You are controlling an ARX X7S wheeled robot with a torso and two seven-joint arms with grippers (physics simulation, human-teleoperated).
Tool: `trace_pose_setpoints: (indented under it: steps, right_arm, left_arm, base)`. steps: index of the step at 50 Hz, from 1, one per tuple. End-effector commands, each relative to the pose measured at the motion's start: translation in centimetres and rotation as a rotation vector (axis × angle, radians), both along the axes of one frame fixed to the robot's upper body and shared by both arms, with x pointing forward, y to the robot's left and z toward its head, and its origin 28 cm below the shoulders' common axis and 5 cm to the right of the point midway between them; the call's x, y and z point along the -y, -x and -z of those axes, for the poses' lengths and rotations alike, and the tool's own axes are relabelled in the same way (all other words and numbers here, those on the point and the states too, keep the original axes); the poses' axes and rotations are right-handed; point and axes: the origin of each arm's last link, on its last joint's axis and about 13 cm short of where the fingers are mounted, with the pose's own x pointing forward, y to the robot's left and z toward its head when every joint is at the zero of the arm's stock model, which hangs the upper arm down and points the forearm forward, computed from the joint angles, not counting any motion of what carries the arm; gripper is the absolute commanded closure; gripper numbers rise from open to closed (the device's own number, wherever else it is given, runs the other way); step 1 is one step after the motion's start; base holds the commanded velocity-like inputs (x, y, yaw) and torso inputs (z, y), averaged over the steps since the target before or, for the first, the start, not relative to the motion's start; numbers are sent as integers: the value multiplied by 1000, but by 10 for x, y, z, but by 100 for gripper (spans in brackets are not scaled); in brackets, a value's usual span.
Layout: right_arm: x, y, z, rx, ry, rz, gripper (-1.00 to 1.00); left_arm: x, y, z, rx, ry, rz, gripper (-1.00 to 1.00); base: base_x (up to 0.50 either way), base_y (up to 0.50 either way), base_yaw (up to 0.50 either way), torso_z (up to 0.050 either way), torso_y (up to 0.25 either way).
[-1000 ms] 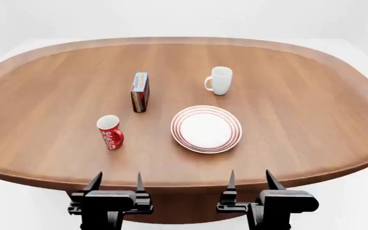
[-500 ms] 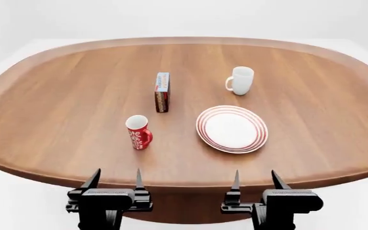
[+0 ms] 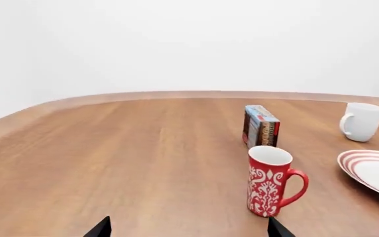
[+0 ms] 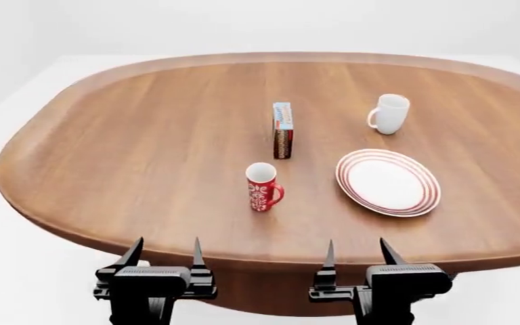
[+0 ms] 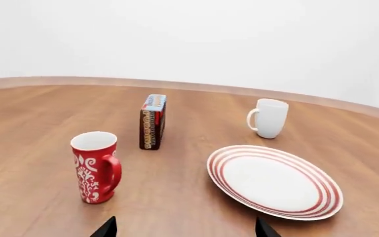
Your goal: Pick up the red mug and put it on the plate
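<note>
The red mug point(image 4: 263, 187) with white marks stands upright on the wooden table, handle to the right; it also shows in the left wrist view point(image 3: 269, 181) and the right wrist view point(image 5: 96, 167). The plate point(image 4: 388, 182), white with red rings, lies to its right, and shows in the right wrist view point(image 5: 274, 180) and partly in the left wrist view point(image 3: 372, 171). My left gripper point(image 4: 163, 254) and right gripper point(image 4: 357, 252) are both open and empty, held at the table's near edge, well short of the mug.
A small upright box point(image 4: 283, 130) stands behind the red mug. A plain white mug point(image 4: 389, 114) stands behind the plate. The wooden table point(image 4: 133, 149) has a rounded edge at the left and front.
The view has shifted left, so the mug, box, plate and white mug appear further right. The grippers stay open in the same pose.
</note>
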Motion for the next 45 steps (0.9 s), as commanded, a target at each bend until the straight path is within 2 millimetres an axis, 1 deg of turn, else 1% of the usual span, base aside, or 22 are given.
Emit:
trace_pose_setpoints:
  steps: [1,3,8,11,15,19,32,38,42,45]
  right_arm:
    - [-1,0,-1,-1,6,-7,-100]
    - [0,0,-1,9,-23,6,-100]
    - [2,0,-1,-11,-26,33,-100]
    - [3,0,-2,-15,-56,28,-100]
    - [3,0,-2,-19,-62,30,-100]
    - [3,0,-4,-10,-61,35,-100]
    - [6,5,-5,-7,-51,63,-100]
    - [6,7,-6,-4,-39,69,-100]
    - [6,9,-7,23,-54,40,-100]
    - [5,10,-9,36,-67,36,-100]
  left_arm:
    - [0,0,-3,5,6,3,-100]
    - [0,1,-3,6,7,2,-100]
    - [-1,0,-5,7,9,-1,-100]
    - [-3,-1,-8,15,14,-7,-100]
    - [-4,-3,-11,20,22,-14,-100]
    - [-2,-1,-9,19,19,-4,-100]
    - [-5,1,-12,23,25,-5,-100]
    - [-5,1,-11,22,24,-4,-100]
    - [-5,2,-12,23,24,-2,-100]
    - [-5,2,-11,20,24,-2,-100]
  base:
    - [0,500,0,0,0]
    - [0,500,0,0,0]
    - [0,0,0,0,0]
    - [0,0,0,0,0]
    - [464,62,0,0,0]
    - [500,81,0,0,0]
    - [500,81,0,0,0]
    - [0,0,0,0,0]
    - [0,0,0,0,0]
    - [9,-384,0,0,0]
